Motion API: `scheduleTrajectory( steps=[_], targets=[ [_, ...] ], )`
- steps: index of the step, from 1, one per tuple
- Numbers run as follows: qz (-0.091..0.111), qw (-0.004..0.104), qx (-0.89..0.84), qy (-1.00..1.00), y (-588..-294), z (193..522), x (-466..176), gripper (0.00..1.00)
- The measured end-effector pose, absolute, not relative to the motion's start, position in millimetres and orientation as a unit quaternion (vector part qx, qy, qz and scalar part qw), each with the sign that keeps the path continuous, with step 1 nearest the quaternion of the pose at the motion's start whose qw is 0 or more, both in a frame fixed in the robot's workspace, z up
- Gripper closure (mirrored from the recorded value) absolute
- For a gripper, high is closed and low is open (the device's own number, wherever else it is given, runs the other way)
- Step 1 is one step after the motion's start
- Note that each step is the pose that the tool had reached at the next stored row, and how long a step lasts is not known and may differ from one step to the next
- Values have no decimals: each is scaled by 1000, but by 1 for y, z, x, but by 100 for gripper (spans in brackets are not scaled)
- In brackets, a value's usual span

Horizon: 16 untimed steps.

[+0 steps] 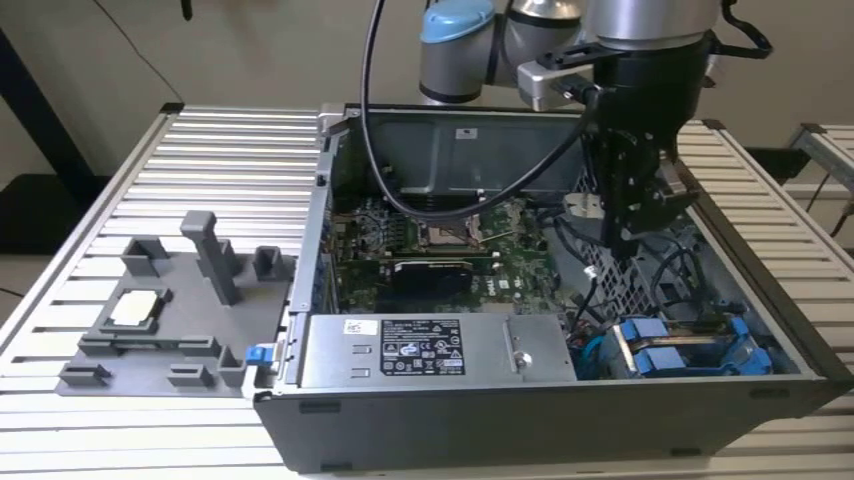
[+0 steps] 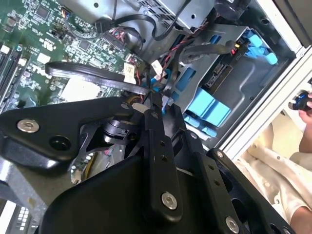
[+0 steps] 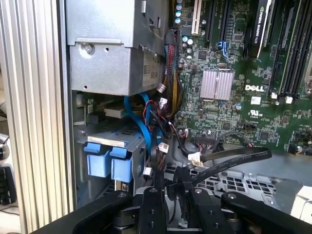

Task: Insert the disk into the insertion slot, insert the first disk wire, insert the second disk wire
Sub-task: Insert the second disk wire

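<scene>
the disk [image 3: 111, 161] sits in the insertion slot [image 3: 109, 140], so a wire step seems in hand: the fingers [image 3: 157, 202] are still part open around a black flat wire [image 3: 234, 160], whose plug must meet the drive's port squarely.

person's hand [image 2: 307, 113] cut off at edge; sleeve [image 2: 273, 178] likewise cropped

Power-supply box [image 1: 427, 350] sits inside the case [image 1: 534, 430], which stands on the worktop [image 1: 227, 150]. Behind the box lies the circuit board [image 1: 441, 250]. At the exterior view's right of the box is the drive cage [image 1: 607, 285], with the hand [image 1: 625, 238] above it.
</scene>
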<state>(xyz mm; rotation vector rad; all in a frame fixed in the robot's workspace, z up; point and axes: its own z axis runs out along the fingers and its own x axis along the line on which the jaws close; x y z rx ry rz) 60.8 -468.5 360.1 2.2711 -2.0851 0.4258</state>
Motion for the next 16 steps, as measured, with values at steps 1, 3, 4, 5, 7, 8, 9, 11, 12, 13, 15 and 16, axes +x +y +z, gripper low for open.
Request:
scheduleTrajectory(
  steps=[1, 3, 4, 5, 7, 8, 9, 11, 12, 13, 15, 16],
  targets=[
    [135, 11, 730, -670, -469, 360, 60, 73],
    [133, 7, 729, -671, -468, 360, 60, 73],
    [133, 7, 729, -671, -468, 360, 60, 73],
    [133, 7, 729, -671, -468, 360, 60, 73],
    [133, 7, 729, -671, -469, 360, 60, 73],
    [133, 7, 729, -671, -469, 360, 60, 73],
    [133, 7, 729, -671, -469, 360, 60, 73],
    [133, 7, 729, -671, -469, 360, 60, 75],
    [133, 7, 729, -671, -469, 360, 60, 75],
    [133, 7, 729, -671, -469, 360, 60, 75],
    [133, 7, 729, -671, -469, 360, 60, 82],
    [133, 7, 729, -671, -469, 360, 60, 82]
  ],
)
